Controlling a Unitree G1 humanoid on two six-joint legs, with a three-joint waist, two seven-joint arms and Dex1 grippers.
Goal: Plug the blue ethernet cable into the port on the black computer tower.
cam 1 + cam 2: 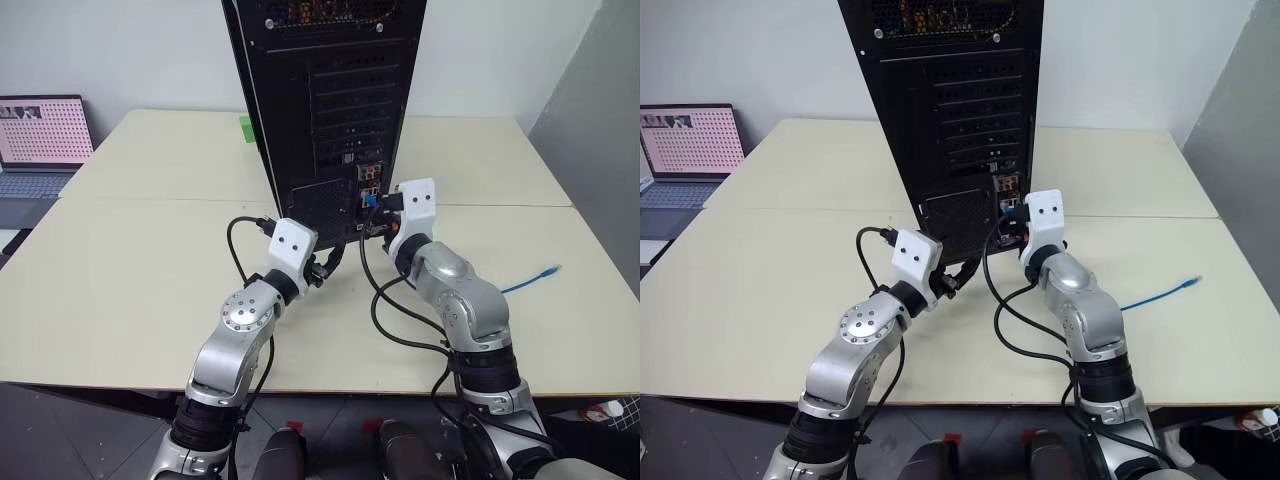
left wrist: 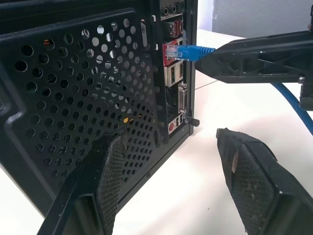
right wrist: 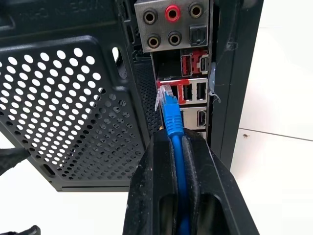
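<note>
With your right gripper [image 3: 179, 147] pinching the blue ethernet cable [image 3: 172, 117] at the port [image 3: 165, 87] and the left gripper [image 2: 171, 171] spread idle, you'll want a straight final push.

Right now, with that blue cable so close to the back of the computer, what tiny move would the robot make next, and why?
Probably a short push straight ahead. The right gripper is shut on the blue ethernet cable, and its clear plug sits at the mouth of the port on the black computer tower, seemingly not fully in. The left gripper is open beside the tower.
</note>
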